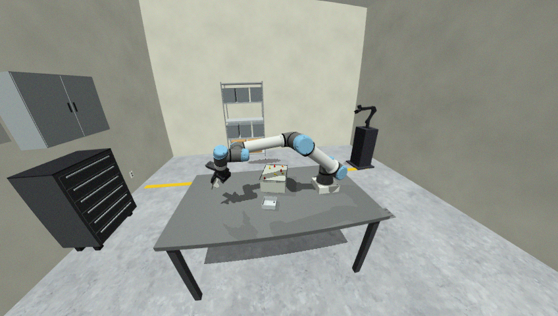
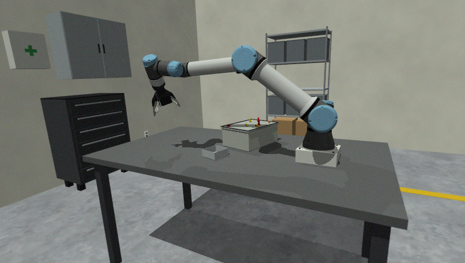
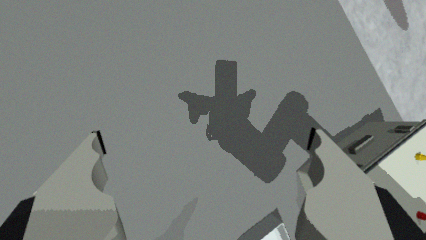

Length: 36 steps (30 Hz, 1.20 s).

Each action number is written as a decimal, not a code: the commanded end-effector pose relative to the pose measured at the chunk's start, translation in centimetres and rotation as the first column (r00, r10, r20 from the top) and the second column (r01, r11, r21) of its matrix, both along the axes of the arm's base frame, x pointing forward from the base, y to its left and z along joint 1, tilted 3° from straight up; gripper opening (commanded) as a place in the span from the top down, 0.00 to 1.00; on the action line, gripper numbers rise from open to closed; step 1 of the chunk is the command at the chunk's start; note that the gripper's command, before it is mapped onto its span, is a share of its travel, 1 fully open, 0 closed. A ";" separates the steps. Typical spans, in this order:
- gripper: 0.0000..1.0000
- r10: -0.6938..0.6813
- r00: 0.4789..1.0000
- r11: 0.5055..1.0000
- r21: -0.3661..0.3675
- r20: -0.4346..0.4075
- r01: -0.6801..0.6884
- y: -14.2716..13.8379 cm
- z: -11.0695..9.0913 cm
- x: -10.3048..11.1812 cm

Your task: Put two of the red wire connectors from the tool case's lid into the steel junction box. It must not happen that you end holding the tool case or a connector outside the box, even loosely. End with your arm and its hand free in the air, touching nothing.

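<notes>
The grey tool case (image 1: 272, 185) (image 2: 244, 140) stands shut near the middle of the table (image 1: 235, 225) (image 2: 261, 171) (image 3: 100, 60). Small red and yellow wire connectors lie on its white lid (image 1: 270, 172) (image 2: 241, 125) (image 3: 405, 165). One red connector (image 2: 257, 121) stands up on the lid, and another (image 3: 421, 215) shows at the right edge of the wrist view. The steel junction box (image 1: 268, 209) (image 2: 210, 155) is a small open tray in front of the case. My gripper (image 1: 214, 184) (image 2: 165, 107) (image 3: 208, 130) is open and empty, high above the table's left part, well left of the case.
The arm's white base (image 1: 324, 187) (image 2: 318, 158) stands on the table right of the case. A black drawer cabinet (image 1: 70, 195) (image 2: 84, 130) stands on the floor to the left. A shelf rack (image 1: 241, 113) (image 2: 296, 64) stands at the back wall.
</notes>
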State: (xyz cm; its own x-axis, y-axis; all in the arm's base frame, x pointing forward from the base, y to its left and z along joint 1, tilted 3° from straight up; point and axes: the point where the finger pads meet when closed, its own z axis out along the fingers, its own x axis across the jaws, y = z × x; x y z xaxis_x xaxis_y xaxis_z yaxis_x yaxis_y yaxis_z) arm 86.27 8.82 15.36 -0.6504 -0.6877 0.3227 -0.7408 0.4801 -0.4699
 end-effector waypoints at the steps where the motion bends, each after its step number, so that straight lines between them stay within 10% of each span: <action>1: 0.00 0.081 0.994 0.997 0.011 -0.069 -0.080 -1.8 1.4 -1.2; 20: 0.00 0.370 0.882 0.929 0.109 -0.292 -0.354 -7.6 5.3 -7.1; 36: 0.00 0.653 0.636 0.754 0.276 -0.411 -0.596 -11.9 8.4 -15.0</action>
State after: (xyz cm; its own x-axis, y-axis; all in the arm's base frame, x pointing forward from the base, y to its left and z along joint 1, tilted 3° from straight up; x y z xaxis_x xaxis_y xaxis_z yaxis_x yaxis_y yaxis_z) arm 73.04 -2.31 23.06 0.0719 -0.9208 0.3835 -0.9971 -0.0765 0.0034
